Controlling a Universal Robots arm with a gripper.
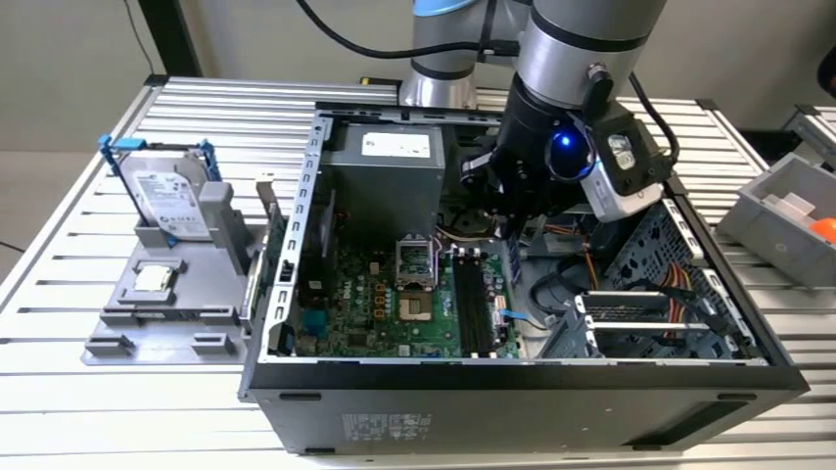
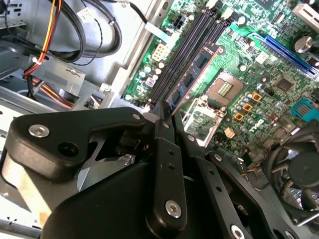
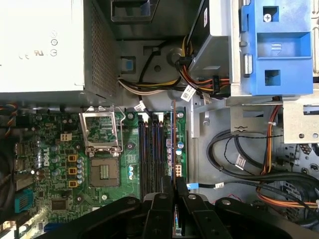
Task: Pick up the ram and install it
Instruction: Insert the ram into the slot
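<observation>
Second wrist view: the hand (image 2: 168, 115) pinches the ram (image 2: 195, 75) near its middle, the stick lying along the black slots (image 2: 185, 47) on the motherboard (image 2: 259, 69). Exterior view: the case (image 1: 523, 392) sits on a slatted metal bench (image 1: 78, 411).

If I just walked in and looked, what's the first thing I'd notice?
An open computer case on a slatted metal table, its green motherboard showing. The robot's gripper reaches down into it, shut on the ram, a thin stick held edge-down over the long black slots beside the processor socket. A silver hard drive stands in a grey holder at the exterior view's left.
</observation>
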